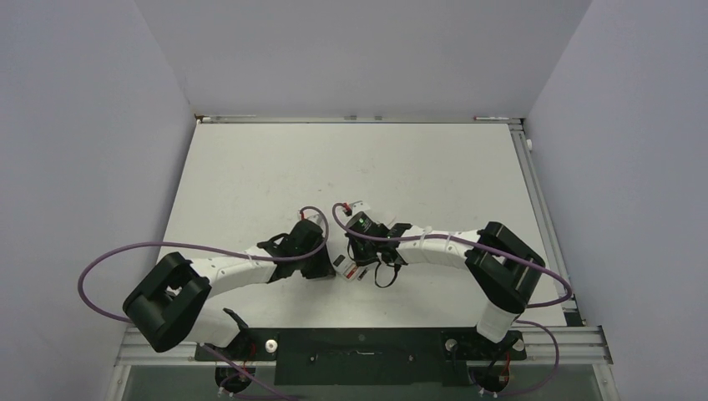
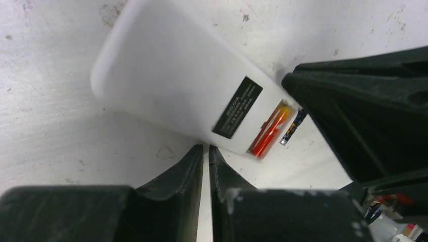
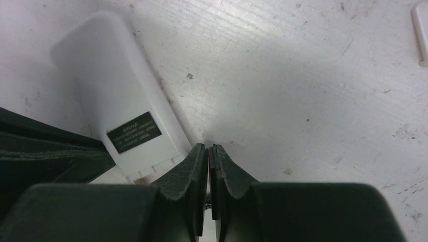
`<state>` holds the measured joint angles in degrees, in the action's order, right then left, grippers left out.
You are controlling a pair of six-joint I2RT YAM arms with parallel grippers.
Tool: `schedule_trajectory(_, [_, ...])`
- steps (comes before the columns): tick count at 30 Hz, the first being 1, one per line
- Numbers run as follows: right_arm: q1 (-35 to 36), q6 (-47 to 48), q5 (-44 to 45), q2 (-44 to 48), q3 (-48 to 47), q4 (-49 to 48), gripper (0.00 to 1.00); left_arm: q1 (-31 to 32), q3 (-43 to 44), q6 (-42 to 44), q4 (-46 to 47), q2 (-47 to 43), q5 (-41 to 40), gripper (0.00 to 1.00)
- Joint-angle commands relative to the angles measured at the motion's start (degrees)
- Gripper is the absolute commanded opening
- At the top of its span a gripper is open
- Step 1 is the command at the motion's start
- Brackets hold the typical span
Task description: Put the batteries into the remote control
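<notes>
The white table [image 1: 250, 167] was scuffed, with grey walls around it. Closest in the left wrist view, the left jaws [image 2: 206, 154] were almost together, with only a thin slit between them, and they held nothing. Just past their tips lay the remote control [image 2: 166, 75], back side up. Its open end was ahead and to the right of those jaws. The red battery [image 2: 270, 130] already sat in the slot there. The dark battery [image 2: 292, 127] lay outside, just past that end, slanted the same way as the red one. Its far end met the tip of the right jaws [image 3: 208, 151], which were slightly apart. I could not tell if they pinched it. The right arm was nearer, so it would likely need to slide the dark battery sideways into the slot.
</notes>
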<state>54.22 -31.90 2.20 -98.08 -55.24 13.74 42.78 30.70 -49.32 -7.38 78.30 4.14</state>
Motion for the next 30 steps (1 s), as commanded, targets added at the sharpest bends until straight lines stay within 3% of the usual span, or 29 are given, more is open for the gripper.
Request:
schedule_trajectory(1, [1.6,0.2,0.5,1.8,1.3,-0.6,0.09,-0.3,0.7,2.5,-4.3,3.7,-6.1,0.08])
schedule_trajectory(21, [4.2,-0.2,4.3,6.3,0.5,2.7,0.09,-4.5,0.2,5.7,-7.3,1.4,-8.6,0.08])
schedule_trajectory(30, [4.1,3.9,6.9,8.7,-0.4,6.9,0.24,-5.0,-0.7,6.1,-8.3,-2.2,-8.3,0.14])
